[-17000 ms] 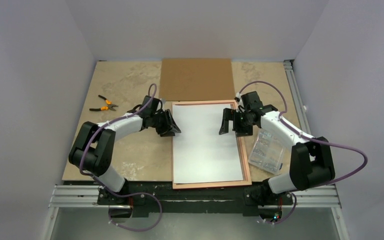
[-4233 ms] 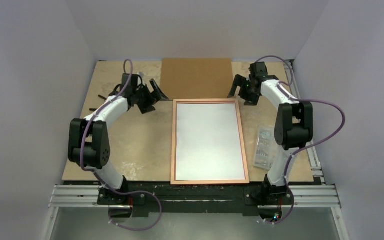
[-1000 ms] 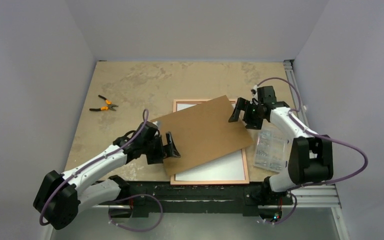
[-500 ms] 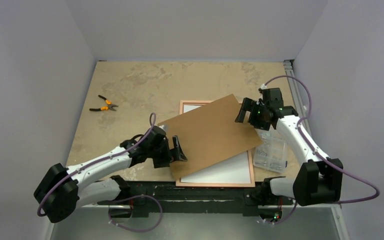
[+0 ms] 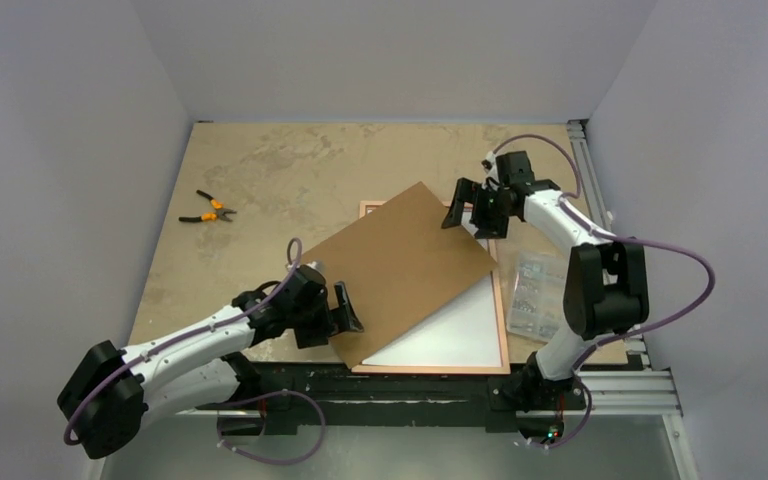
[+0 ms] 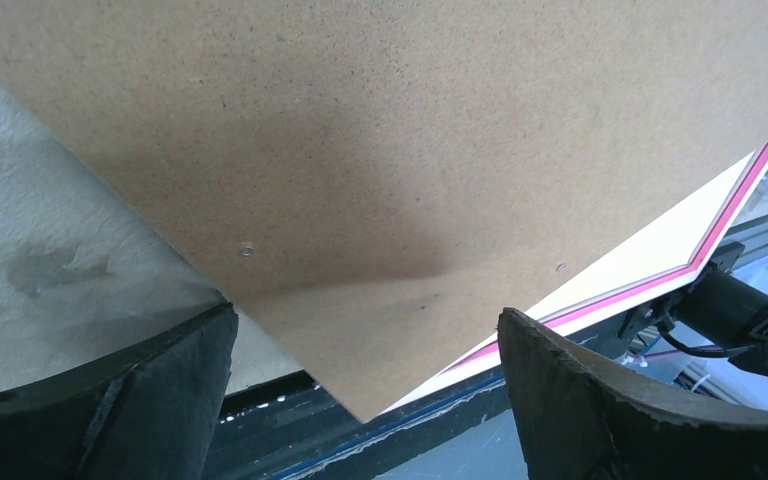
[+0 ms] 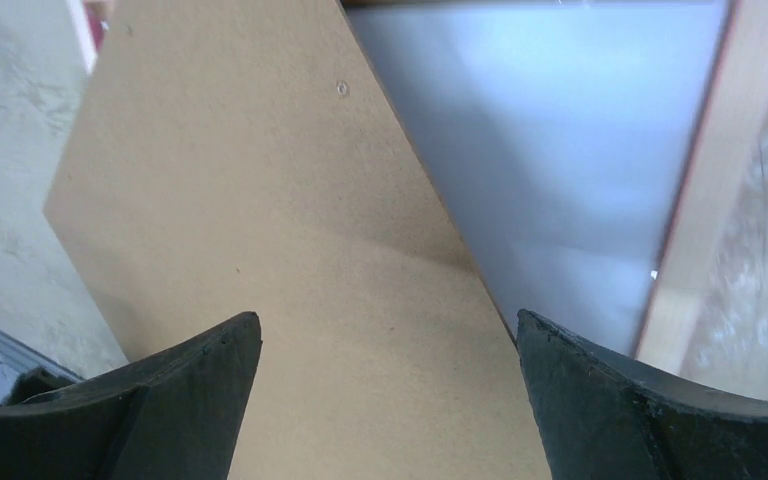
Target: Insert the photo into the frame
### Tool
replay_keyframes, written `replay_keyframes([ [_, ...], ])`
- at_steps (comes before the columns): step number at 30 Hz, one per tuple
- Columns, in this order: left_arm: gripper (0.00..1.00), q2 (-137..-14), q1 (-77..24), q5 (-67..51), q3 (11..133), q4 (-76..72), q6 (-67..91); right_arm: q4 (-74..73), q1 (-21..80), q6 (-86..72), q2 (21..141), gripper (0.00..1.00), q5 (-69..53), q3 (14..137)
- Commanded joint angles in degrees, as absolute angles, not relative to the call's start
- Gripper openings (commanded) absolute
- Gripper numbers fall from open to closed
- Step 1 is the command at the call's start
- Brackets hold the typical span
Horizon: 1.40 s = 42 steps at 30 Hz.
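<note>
The frame lies flat at the near edge of the surface. The photo lies in it white side up, showing mostly at the near right corner, because a brown board lies crooked on top and sticks out past the frame's left and far edges. Both end effectors are wide open and hold nothing, the left end effector at the board's near left corner and the right end effector at its far right edge. The surface is bare to the left and far side apart from pliers well off on the left, but a clear box sits just beside the frame's right edge.
</note>
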<state>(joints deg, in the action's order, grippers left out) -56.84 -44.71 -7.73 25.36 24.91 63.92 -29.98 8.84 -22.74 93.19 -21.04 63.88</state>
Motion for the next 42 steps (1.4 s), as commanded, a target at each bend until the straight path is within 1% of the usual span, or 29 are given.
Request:
replay_keyframes([
  [1, 1.0, -55.8, -45.9, -6.0, 25.1, 29.0, 64.4, -31.3, 12.3, -21.5, 97.6, 0.99, -17.6, 75.8],
  [3, 1.0, -56.1, -46.3, -6.3, 25.2, 29.8, 64.5, -35.4, 13.6, -21.4, 100.0, 0.99, -10.3, 81.5],
  [6, 1.0, -56.2, -46.7, -6.5, 24.8, 30.1, 65.0, -40.2, 14.2, -21.4, 101.2, 0.99, 0.9, 86.8],
  [9, 1.0, -55.6, -46.9, -6.8, 23.5, 28.9, 66.0, -42.1, 14.1, -21.9, 98.8, 0.99, 4.3, 86.8],
  [10, 1.0, -55.3, -46.9, -6.9, 22.8, 28.3, 66.3, -41.6, 14.1, -22.4, 96.6, 0.99, 3.7, 85.3],
  [12, 1.0, -55.3, -46.9, -7.0, 22.0, 27.2, 66.9, -39.4, 14.0, -23.2, 92.2, 0.99, -2.2, 79.5],
  [16, 0.97, -55.8, -47.0, -7.6, 21.0, 25.1, 67.2, -33.6, 13.8, -27.4, 84.2, 0.97, -17.8, 65.2],
  [19, 0.96, -56.6, -47.0, -8.0, 20.6, 23.7, 67.2, -26.4, 13.5, -33.5, 77.9, 0.95, -27.6, 53.4],
  [22, 0.95, -57.3, -47.0, -8.4, 20.4, 22.4, 67.2, -17.1, 13.4, -41.0, 71.5, 0.93, -33.7, 42.5],
  [26, 0.94, -57.8, -47.0, -8.8, 20.4, 21.2, 67.2, -3.1, 13.4, -50.6, 67.7, 0.89, -36.6, 31.1],
  [27, 0.94, -57.8, -47.0, -8.8, 20.5, 21.1, 67.1, -1.4, 13.4, -52.4, 67.6, 0.86, -36.7, 29.6],
  [28, 0.94, -57.8, -47.0, -8.8, 20.5, 21.1, 67.1, -0.5, 13.4, -53.2, 67.9, 0.81, -36.6, 28.4],
  [32, 0.94, -57.8, -47.1, -8.7, 20.4, 20.9, 67.1, 3.5, 13.4, -55.1, 69.9, 0.7, -36.9, 24.8],
  [33, 0.94, -57.9, -47.1, -8.7, 20.4, 20.8, 67.1, 4.6, 13.4, -55.5, 70.4, 0.69, -36.9, 23.9],
  [42, 0.94, -57.5, -47.2, -8.5, 20.3, 20.7, 66.9, 19.1, 13.4, -60.7, 73.0, 0.66, -35.7, 15.9],
])
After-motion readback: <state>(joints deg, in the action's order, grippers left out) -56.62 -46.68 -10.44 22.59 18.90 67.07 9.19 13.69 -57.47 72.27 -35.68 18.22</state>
